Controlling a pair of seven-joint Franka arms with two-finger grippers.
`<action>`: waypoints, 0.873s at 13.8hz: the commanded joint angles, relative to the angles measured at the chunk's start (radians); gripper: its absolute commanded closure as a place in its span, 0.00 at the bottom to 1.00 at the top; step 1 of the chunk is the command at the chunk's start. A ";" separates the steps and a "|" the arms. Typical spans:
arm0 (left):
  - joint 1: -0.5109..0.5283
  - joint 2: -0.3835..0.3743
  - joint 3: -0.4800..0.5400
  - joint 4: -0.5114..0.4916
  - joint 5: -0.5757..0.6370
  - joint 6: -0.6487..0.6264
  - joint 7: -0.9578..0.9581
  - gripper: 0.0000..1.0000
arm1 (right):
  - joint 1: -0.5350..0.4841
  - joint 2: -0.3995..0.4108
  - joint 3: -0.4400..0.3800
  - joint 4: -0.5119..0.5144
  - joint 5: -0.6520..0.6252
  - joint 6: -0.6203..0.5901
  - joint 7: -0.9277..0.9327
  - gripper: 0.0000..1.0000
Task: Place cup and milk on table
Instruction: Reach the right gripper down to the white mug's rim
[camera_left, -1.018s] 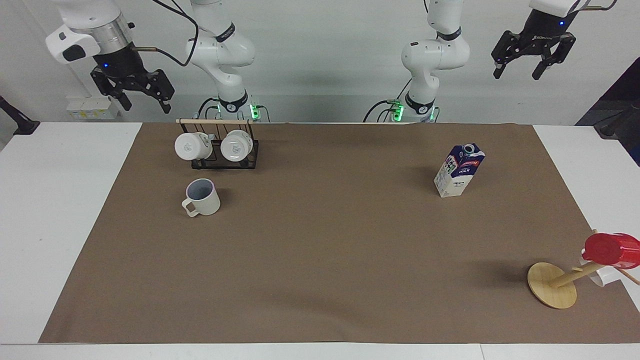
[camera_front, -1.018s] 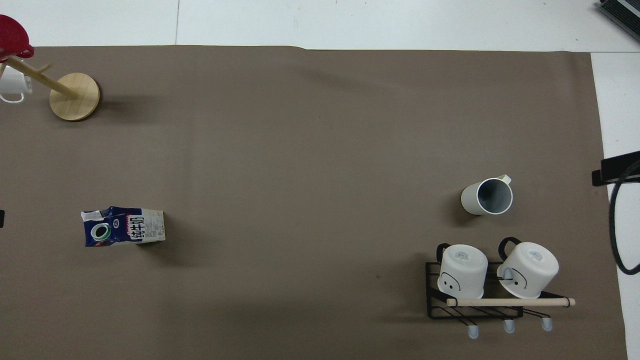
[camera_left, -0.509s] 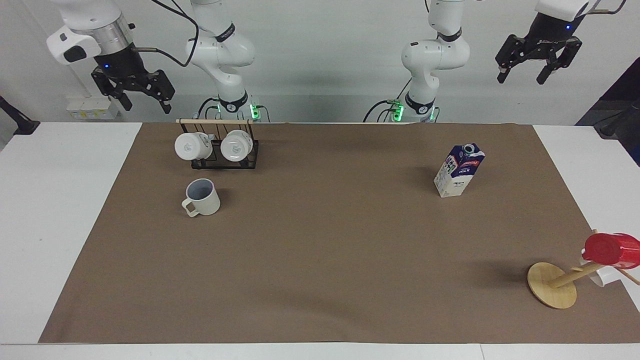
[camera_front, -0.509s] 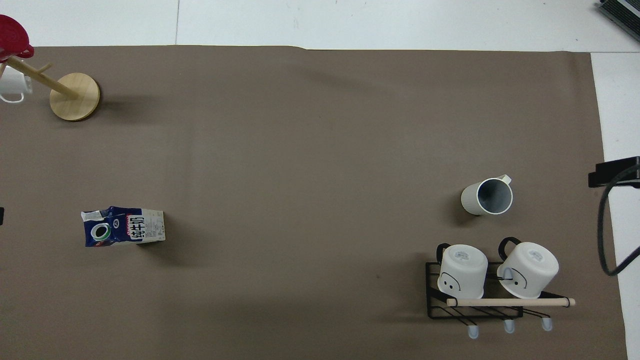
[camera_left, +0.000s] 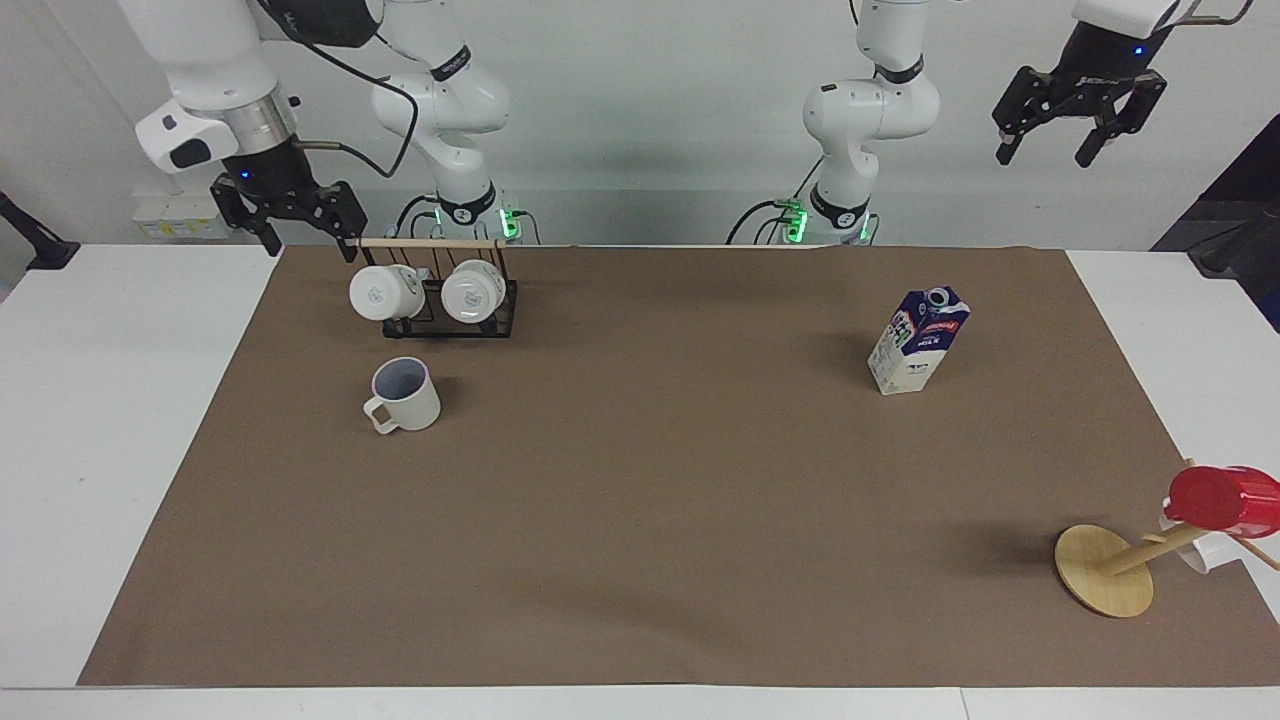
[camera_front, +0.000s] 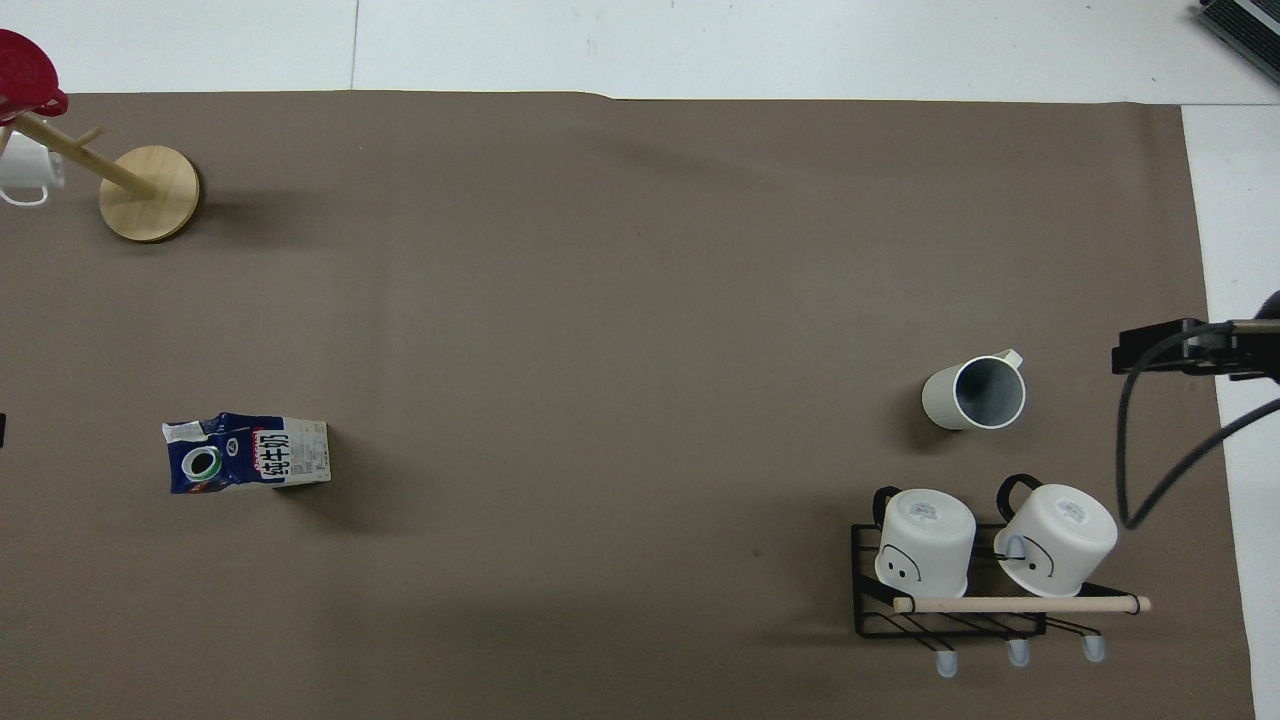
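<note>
1. The cup (camera_left: 404, 393) is standing upright on the counter (camera_left: 120, 400), just farther from the robots than the mug rack (camera_left: 440, 295).
2. The right tool (camera_left: 296, 215) is hanging spread and empty high on the cup's side of the table.
3. The left tool (camera_left: 1078, 105) is waiting, spread, high above the milk (camera_left: 918, 340).

Bright, even light from above, both views sharp, no glare on the matte brown-sheeted white table (camera_left: 100, 420), with soft short shadows beside the blue-and-white gable-top milk carton (camera_front: 247, 453) and cream-beige handled mug (camera_front: 973, 393).
</note>
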 joint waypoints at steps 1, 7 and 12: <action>0.012 0.027 -0.010 0.013 0.015 0.018 0.002 0.00 | 0.028 -0.008 0.005 -0.153 0.015 0.140 -0.008 0.00; 0.001 0.079 -0.012 -0.002 0.014 0.095 -0.028 0.00 | 0.067 0.062 0.006 -0.334 0.016 0.399 -0.008 0.00; 0.014 0.090 -0.009 -0.080 0.012 0.183 -0.030 0.00 | 0.079 0.103 0.005 -0.422 0.016 0.524 -0.018 0.00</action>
